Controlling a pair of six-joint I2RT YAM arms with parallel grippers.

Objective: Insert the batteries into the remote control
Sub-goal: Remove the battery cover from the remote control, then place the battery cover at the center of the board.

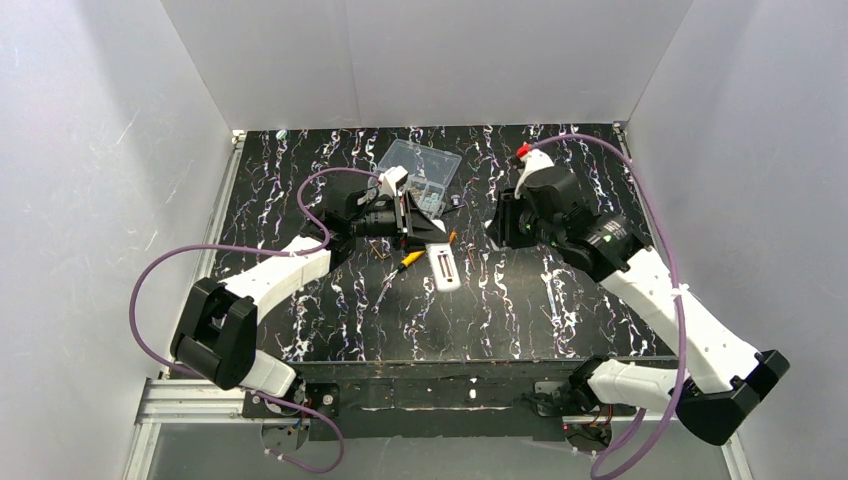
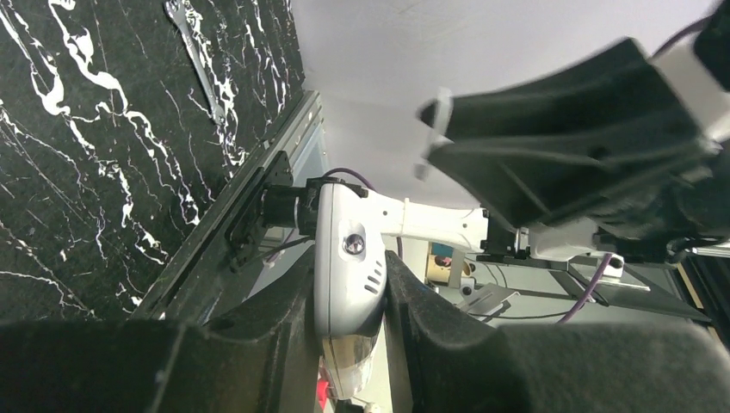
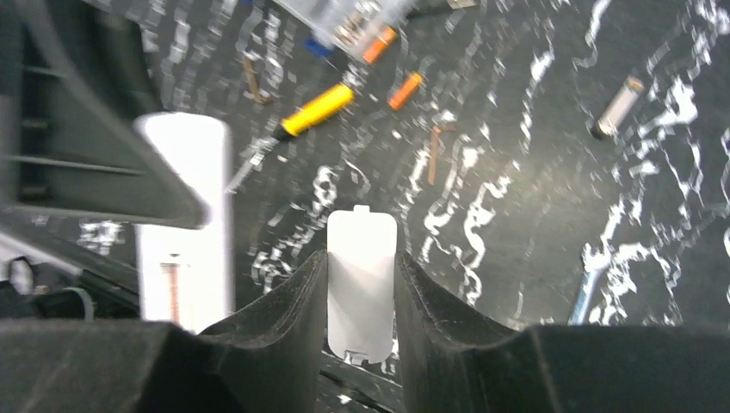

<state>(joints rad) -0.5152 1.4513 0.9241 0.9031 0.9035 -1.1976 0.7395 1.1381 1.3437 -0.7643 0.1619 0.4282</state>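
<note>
Right end effector [image 3: 361, 256] clamped on small white rectangular plastic plate [image 3: 361, 301], well in from counter [image 1: 330, 330] edges; left end effector [image 2: 350, 258] narrowly parted.

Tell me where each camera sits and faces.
Top external: high behind the bases, looking down on the table; both arms show.
Left wrist: faces sideways over the table edge toward the right arm; own fingers show.
Right wrist: faces down at the remote control; own fingers pinch a white plate.
Shared: top and right wrist both show the remote control and screwdriver.
</note>
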